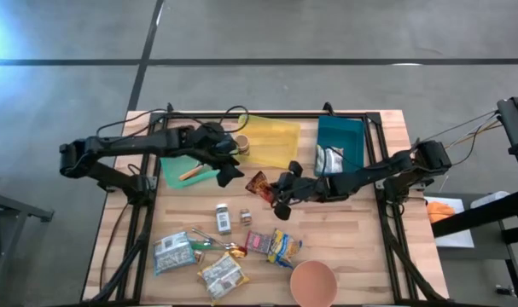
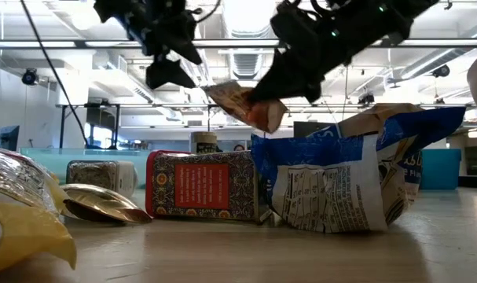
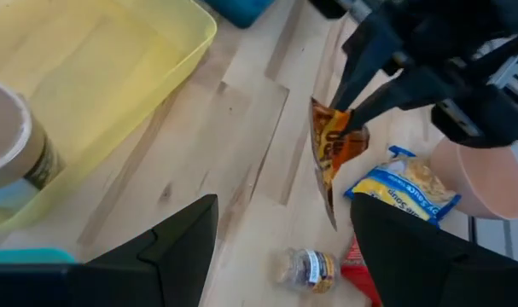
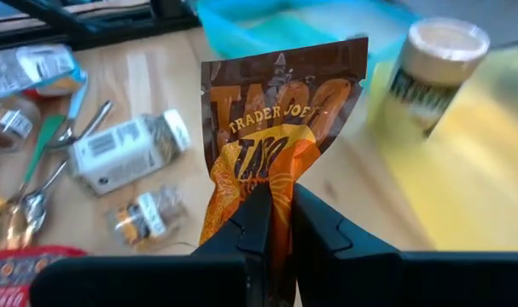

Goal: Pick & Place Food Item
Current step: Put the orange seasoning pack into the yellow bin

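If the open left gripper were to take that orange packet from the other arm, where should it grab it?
Probably the packet's free flat upper half, the end away from the right gripper, which is shut on its lower edge. The packet hangs in the air as a thin sheet, so the left gripper would best come from the side, one finger on each face, pinching across the thin seal.

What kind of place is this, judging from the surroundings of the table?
Probably a large lab or workshop hall: the wooden table stands on a bare concrete floor, and the low view shows rows of ceiling strip lights above an open room.
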